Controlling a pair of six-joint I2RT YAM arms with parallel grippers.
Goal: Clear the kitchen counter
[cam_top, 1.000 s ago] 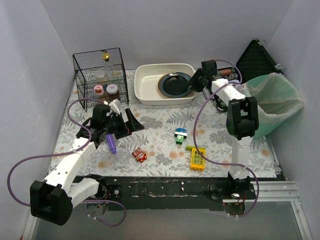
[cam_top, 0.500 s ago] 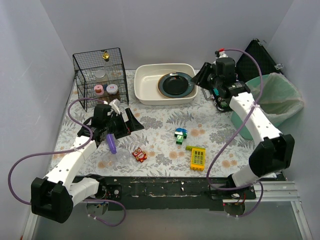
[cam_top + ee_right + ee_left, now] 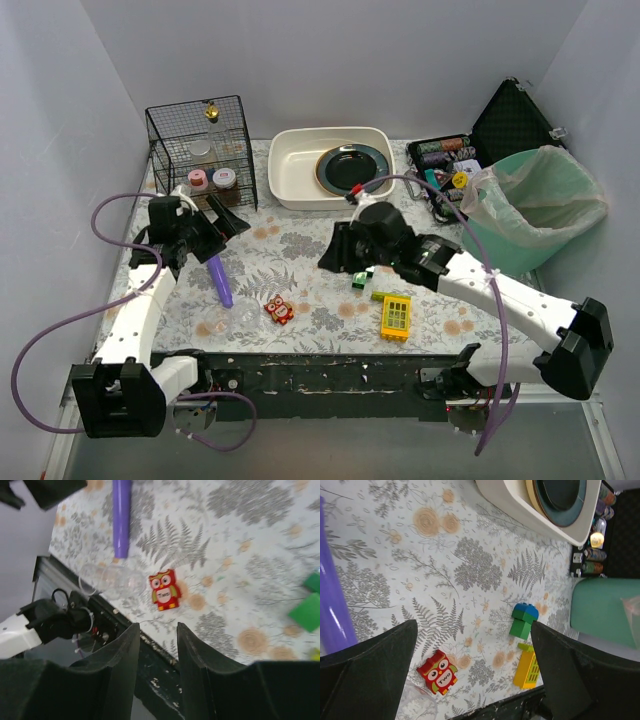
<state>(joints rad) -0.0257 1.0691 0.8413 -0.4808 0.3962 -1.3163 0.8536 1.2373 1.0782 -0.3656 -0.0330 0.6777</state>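
Note:
The kitchen counter (image 3: 300, 245) has a fern-printed cloth. On it lie a purple tube (image 3: 220, 281), a clear cup (image 3: 240, 318), a red owl block (image 3: 278, 310), a green-and-blue block (image 3: 362, 272) and a yellow block (image 3: 396, 317). My left gripper (image 3: 228, 222) is open and empty near the wire basket; its view shows the owl block (image 3: 440, 672) far below between its fingers (image 3: 580, 680). My right gripper (image 3: 333, 252) hovers over the middle of the counter, jaws slightly apart and empty. Its view shows the owl block (image 3: 165, 590), tube (image 3: 121, 517) and cup (image 3: 107, 577).
A white basin (image 3: 290, 150) holding a dark plate (image 3: 352, 168) stands at the back. A black wire basket (image 3: 198, 145) with jars is at back left. A green lined bin (image 3: 540, 205) and an open black case (image 3: 505, 120) are at right.
My right arm swung from the back right beside the basin to the middle of the counter. My left gripper drew back and left toward the basket, away from the purple tube.

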